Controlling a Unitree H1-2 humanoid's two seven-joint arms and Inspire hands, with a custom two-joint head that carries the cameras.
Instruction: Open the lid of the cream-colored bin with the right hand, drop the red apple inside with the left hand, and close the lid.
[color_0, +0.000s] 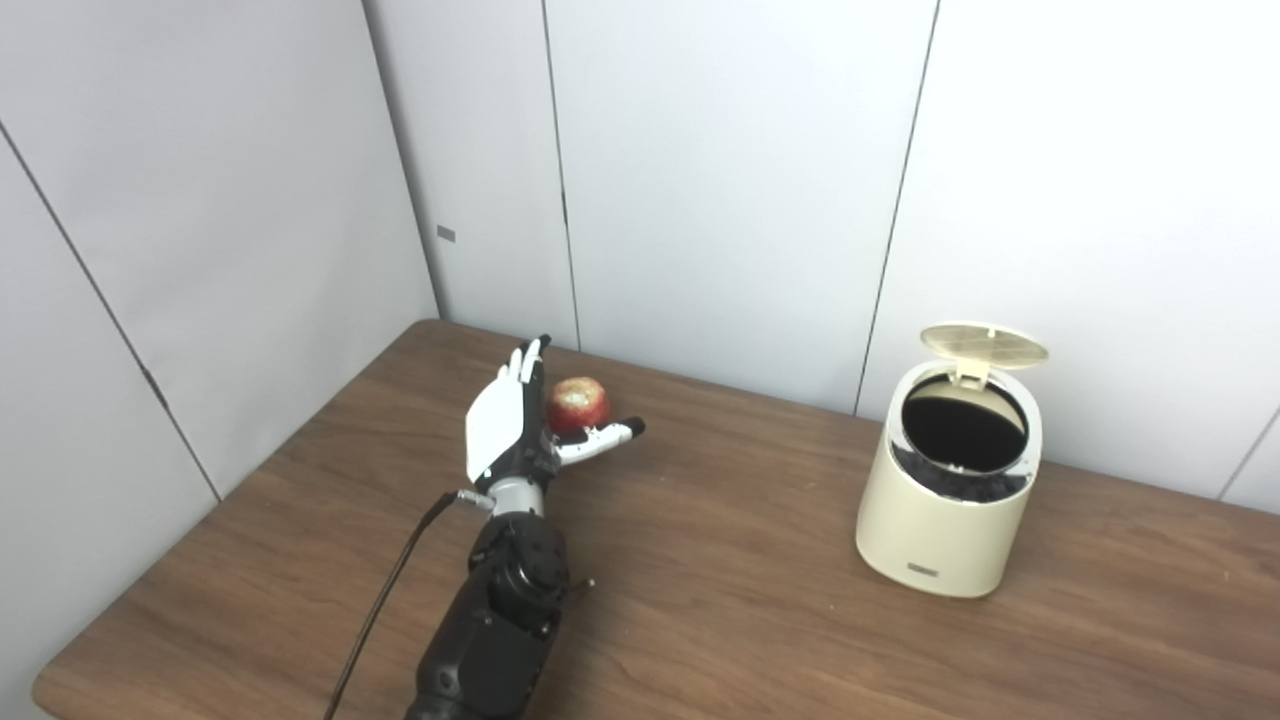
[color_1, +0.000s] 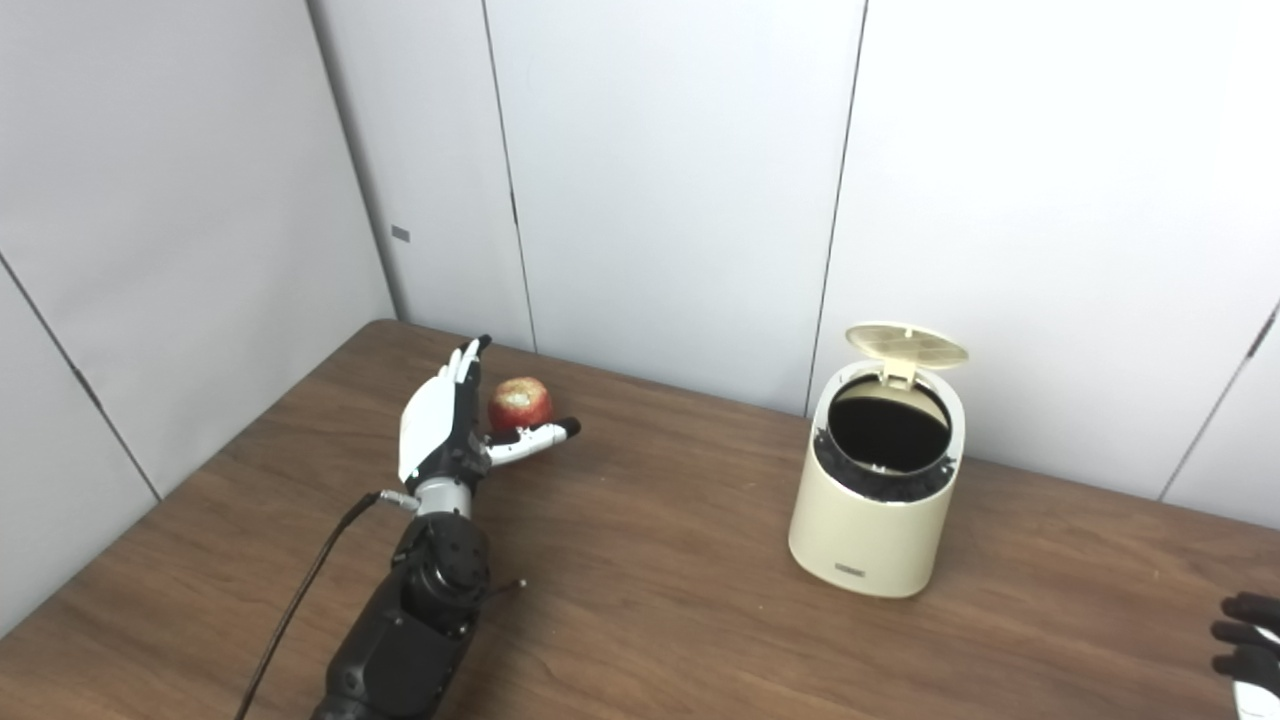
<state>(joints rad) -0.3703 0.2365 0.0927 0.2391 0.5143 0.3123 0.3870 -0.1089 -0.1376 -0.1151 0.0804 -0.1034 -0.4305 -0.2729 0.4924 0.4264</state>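
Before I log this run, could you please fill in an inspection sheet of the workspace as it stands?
Surface: brown wood-grain table, no spills seen.
Job's things: round red apple on the table; cream-coloured cylindrical bin upright, its round lid raised, dark interior showing.
Clutter: nothing seen.
Hands: left hand open beside the apple, fingers extended, not yet gripping; right hand at the right eye view's edge, state unclear.
Cables: black cable along the left forearm.
Surroundings: white wall panels.

White robot hand (color_0: 510, 425) (black forearm, cable)
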